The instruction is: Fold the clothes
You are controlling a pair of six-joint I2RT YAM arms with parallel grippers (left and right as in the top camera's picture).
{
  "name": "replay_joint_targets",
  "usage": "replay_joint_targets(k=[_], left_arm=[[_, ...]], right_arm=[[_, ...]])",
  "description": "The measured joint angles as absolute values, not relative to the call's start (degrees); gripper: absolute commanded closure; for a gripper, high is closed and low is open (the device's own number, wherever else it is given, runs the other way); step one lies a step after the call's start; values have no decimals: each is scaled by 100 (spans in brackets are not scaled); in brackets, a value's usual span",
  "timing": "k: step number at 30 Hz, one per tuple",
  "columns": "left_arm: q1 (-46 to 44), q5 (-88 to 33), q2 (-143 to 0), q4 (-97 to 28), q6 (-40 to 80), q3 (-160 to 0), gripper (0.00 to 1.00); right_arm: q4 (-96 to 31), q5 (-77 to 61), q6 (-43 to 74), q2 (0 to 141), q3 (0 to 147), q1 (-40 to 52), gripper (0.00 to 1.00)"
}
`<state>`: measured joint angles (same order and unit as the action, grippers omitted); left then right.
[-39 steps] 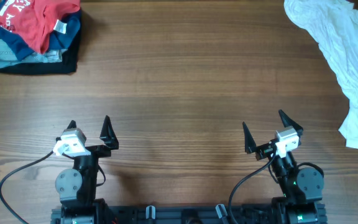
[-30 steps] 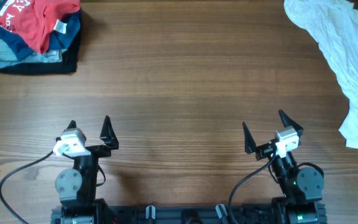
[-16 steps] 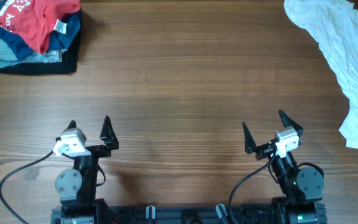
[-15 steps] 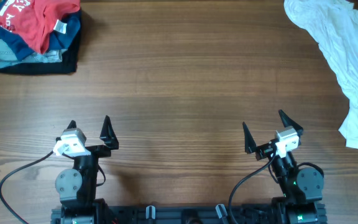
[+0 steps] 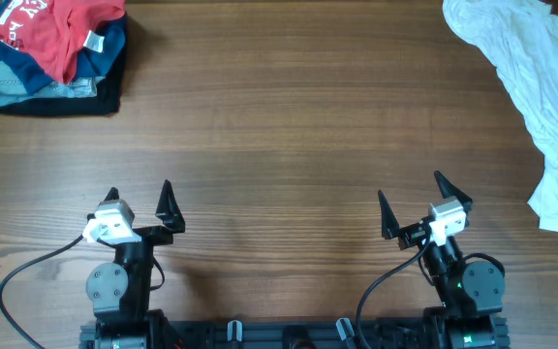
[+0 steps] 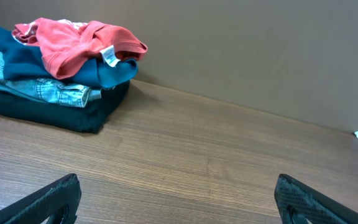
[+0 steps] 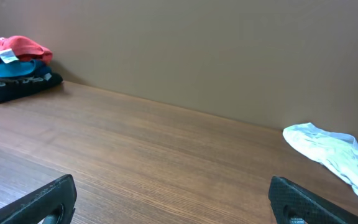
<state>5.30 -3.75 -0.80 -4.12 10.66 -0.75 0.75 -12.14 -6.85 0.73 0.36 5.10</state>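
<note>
The white wrinkled garment lies crumpled along the table's far right edge, running from the back corner toward the front. It also shows in the right wrist view at the right. No print or label shows on it. My left gripper is open and empty near the front left, far from the garment. My right gripper is open and empty near the front right, to the left of the garment's lower end. In both wrist views the fingertips stand wide apart over bare wood.
A stack of folded clothes, red on top of blue, denim and black, sits at the back left corner; it also shows in the left wrist view. A brown wall stands behind the wooden table.
</note>
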Motion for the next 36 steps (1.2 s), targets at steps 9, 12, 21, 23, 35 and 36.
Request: replay_joint_targets(k=[9, 12, 21, 23, 35, 36], left_arm=[[530, -375, -80, -412, 1066, -75, 0], [530, -375, -80, -412, 1066, -75, 0], [530, -375, -80, -412, 1066, -75, 0], [530, -375, -80, -412, 1066, -75, 0], [530, -375, -80, -412, 1066, -75, 0], [530, -375, -80, -412, 1066, -75, 0]], right_arm=[[75, -1214, -685, 73, 36, 510, 0], [75, -1214, -685, 73, 36, 510, 0], [75, -1214, -685, 73, 36, 510, 0], [75, -1214, -683, 73, 36, 510, 0], [99, -1037, -1382, 73, 36, 510, 0], [102, -1037, -1393, 73, 36, 510, 0]])
